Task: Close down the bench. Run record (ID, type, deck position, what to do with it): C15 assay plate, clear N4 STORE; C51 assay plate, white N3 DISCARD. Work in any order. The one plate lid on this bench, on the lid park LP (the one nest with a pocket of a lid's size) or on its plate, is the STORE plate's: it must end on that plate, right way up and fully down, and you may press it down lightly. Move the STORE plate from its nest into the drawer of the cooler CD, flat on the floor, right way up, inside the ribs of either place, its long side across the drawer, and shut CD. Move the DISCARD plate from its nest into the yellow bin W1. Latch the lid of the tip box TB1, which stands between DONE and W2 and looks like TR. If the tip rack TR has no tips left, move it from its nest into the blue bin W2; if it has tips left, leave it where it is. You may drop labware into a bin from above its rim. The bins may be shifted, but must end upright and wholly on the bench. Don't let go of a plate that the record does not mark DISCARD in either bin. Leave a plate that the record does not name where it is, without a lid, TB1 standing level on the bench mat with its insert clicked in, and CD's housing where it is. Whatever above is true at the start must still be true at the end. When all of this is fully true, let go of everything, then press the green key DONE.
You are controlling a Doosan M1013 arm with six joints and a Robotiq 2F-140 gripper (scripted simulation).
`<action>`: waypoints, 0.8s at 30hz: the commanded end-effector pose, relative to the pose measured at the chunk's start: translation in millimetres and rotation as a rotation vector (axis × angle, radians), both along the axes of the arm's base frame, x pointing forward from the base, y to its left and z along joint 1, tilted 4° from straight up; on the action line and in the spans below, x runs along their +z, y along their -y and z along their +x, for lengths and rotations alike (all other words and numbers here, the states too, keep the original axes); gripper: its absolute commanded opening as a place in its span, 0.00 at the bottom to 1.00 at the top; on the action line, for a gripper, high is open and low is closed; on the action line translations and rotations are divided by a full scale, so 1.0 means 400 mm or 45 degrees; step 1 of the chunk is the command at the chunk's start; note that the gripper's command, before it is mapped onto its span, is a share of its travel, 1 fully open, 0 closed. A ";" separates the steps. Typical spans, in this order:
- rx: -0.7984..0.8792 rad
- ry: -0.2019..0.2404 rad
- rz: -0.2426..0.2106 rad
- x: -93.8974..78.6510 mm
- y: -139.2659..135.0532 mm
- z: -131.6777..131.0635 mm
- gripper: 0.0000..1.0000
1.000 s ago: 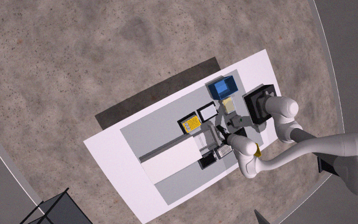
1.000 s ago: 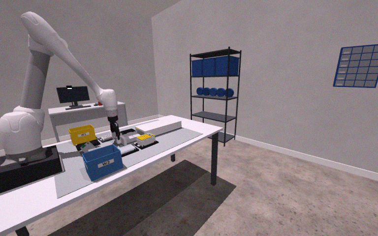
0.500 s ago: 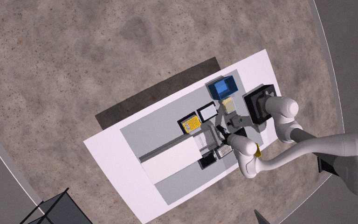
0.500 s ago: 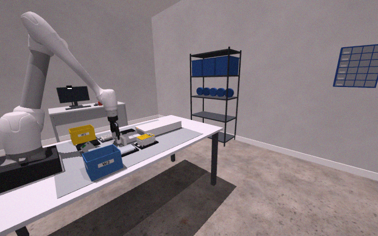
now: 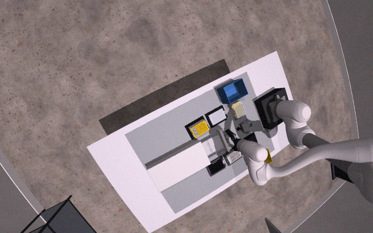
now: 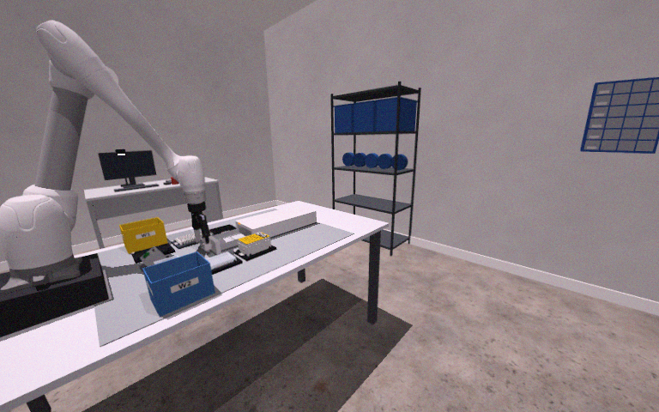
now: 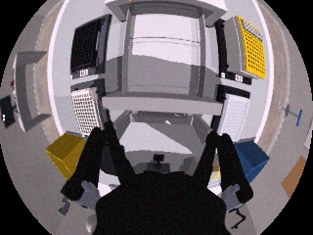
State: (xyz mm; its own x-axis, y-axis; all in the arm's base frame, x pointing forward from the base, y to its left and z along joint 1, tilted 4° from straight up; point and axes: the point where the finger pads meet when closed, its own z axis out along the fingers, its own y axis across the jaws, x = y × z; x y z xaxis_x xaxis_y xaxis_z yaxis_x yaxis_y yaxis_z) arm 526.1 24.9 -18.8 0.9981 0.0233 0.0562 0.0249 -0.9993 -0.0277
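Note:
The cooler CD (image 5: 178,167) lies along the bench with its drawer (image 5: 215,144) pulled out; the wrist view shows the drawer's bare floor (image 7: 162,69) and its front bar (image 7: 162,106). My gripper (image 7: 161,117) is open at that front bar, with nothing held; it also shows in the top and exterior views (image 5: 229,134) (image 6: 202,238). The clear plate (image 5: 233,156) (image 7: 85,110) sits in its nest beside the drawer. The white plate (image 5: 216,116) sits on the other side (image 7: 235,117). The yellow tip rack TR (image 5: 199,128) stands next to it. I cannot tell whether a lid is on the clear plate.
A black plate (image 5: 216,166) lies beside the clear plate. The tip box TB1 (image 5: 238,108) stands between the blue bin W2 (image 5: 232,90) and the green key DONE (image 5: 250,124). The yellow bin W1 (image 6: 143,233) is mostly hidden under my arm in the top view.

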 end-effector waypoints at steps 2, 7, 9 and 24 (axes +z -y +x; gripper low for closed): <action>0.000 0.000 0.000 0.000 0.000 0.000 0.87; 0.000 0.000 0.000 0.010 0.000 -0.001 0.87; 0.000 0.000 0.000 0.014 0.000 -0.001 0.87; 0.000 0.000 0.000 0.060 0.002 -0.003 0.87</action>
State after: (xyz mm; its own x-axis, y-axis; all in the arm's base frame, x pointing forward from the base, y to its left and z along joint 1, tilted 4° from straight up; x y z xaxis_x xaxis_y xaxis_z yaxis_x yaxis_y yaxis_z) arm 524.9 24.3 2.7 0.9981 0.0233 0.0562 0.0249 -0.9993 -0.0277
